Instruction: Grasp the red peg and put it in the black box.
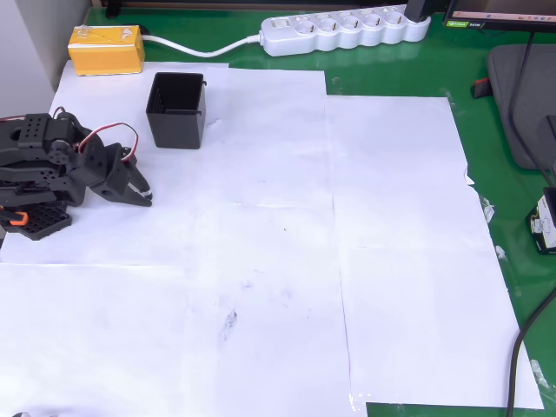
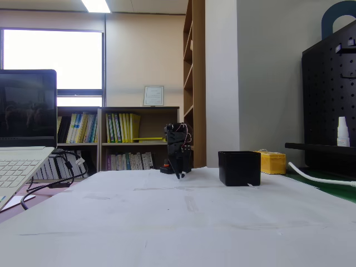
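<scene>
I see wide open white paper [image 1: 287, 261] ahead of my folded arm, so sweeping out is free; only the black box [image 1: 176, 109] stands close, just beyond the gripper [image 1: 139, 193]. Its jaws look pressed together, tips low over the paper. I cannot find the red peg on the sheet, so I judge I should locate it before reaching.

The black arm is sitting folded low at the table's far end, gripper [image 2: 179, 173] pointing down; the black box [image 2: 239, 168] is standing right of it, well apart.
</scene>
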Motion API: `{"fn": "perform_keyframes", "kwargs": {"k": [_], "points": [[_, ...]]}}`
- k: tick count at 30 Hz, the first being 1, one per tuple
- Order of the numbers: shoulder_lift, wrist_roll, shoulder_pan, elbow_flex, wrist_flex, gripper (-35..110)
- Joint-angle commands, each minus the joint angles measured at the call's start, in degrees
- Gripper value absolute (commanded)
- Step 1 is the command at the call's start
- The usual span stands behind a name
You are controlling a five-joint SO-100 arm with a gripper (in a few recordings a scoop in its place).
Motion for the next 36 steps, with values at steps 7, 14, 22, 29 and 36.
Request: {"fn": "perform_keyframes", "kwargs": {"k": [7,14,22,29,36], "points": [[-11.4,-2.2,-0.4,-4.7,18.4,0],[-11.4,1.7,-0.2,-4.7,19.2,0],[-11.4,1.7,-0.2,-4.7,19.4,0],[-11.4,1.7,-0.2,-4.7,19.4,0],[-11.4,1.7,-0.2,-4.7,19.4,0]]}}
